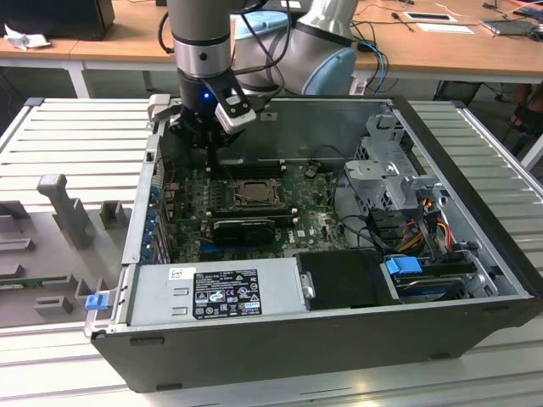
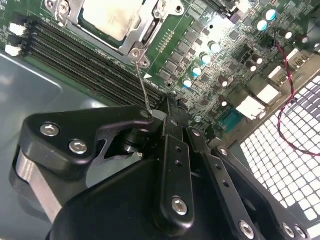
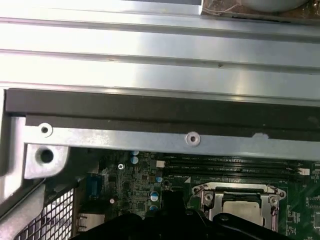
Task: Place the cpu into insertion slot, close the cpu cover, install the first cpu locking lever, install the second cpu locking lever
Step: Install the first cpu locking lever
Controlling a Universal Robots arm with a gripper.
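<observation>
Tightly, the gripper (image 2: pixel 169 106) hangs over the motherboard (cpu (image 2: pixel 110 15) seated).

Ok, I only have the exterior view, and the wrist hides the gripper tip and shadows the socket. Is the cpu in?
Observer: Yes. In both wrist views the cpu lies flat on the board, pale face up.
Operator: And the cover?
Observer: It is down. In the second wrist view the cpu cover lies around the cpu and frames its face.
Operator: Where is the gripper relative to that?
Observer: The gripper is just past the RAM slots. A thin locking lever runs from the cover's corner right up to it.
</observation>
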